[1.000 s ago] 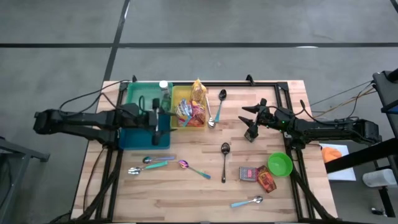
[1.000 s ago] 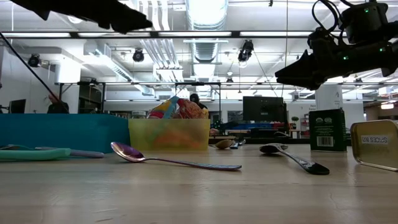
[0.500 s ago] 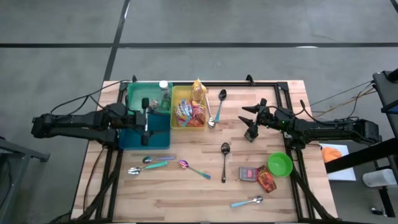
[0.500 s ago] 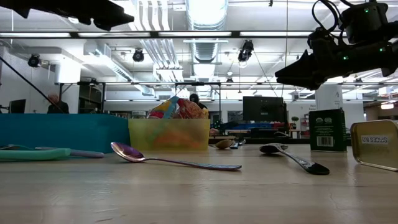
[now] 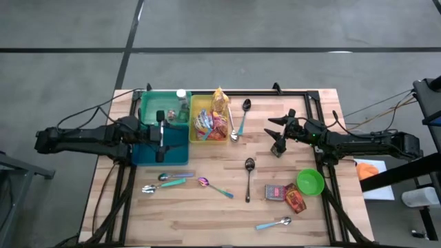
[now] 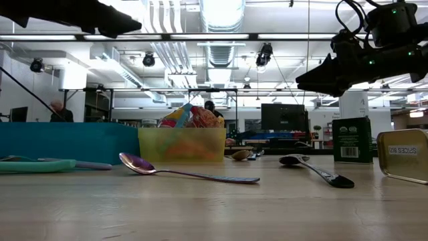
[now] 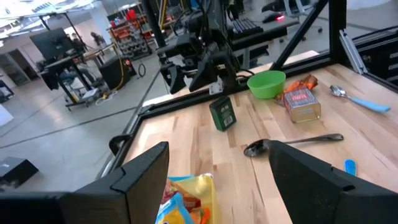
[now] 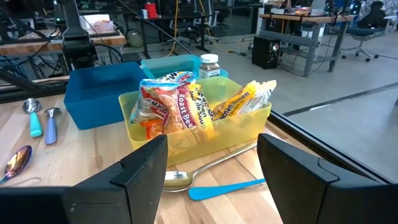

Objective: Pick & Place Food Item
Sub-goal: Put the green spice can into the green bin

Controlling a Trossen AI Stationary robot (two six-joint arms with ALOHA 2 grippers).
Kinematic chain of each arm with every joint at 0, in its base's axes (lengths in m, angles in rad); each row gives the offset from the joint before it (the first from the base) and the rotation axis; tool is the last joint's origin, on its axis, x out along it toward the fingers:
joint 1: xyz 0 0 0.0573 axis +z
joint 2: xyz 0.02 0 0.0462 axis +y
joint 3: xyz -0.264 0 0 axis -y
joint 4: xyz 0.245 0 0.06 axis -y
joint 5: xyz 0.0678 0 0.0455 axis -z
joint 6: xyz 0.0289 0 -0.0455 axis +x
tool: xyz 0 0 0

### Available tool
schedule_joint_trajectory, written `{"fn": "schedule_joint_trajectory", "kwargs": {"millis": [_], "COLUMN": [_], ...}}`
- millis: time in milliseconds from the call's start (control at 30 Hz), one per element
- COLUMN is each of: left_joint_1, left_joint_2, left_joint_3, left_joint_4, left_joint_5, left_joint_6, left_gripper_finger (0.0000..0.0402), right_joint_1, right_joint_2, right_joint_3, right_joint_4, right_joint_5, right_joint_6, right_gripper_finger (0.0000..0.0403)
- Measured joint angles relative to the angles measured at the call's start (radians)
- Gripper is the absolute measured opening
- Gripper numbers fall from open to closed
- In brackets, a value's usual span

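Above the blue bin, left gripper spread, empty; right gripper likewise.

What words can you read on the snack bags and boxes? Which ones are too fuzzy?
"Roast Bee", cut off at the fold: on the red snack bag in the yellow bin.
Writing on the yellow snack bag: only partly readable.
Dark green box: pale label lines, too small to read.
Tin: short printed text, seemingly upside down, unreadable.
Jar: label too small to read.
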Motion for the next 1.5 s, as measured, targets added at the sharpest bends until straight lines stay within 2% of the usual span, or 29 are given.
{"fn": "schedule_joint_trajectory", "kwargs": {"millis": [1500], "left_joint_1": [0.000], "left_joint_2": [0.000], "left_joint_3": [0.000], "left_joint_4": [-0.043], "left_joint_5": [0.000], "left_joint_6": [-0.008], "left_gripper_finger": [0.0276], "right_joint_1": [0.000], "right_joint_2": [0.000], "right_joint_3": [0.000], "right_joint_4": [0.000], "right_joint_5": [0.000], "right_joint_6": [0.000], "right_gripper_finger": [0.0246]}}
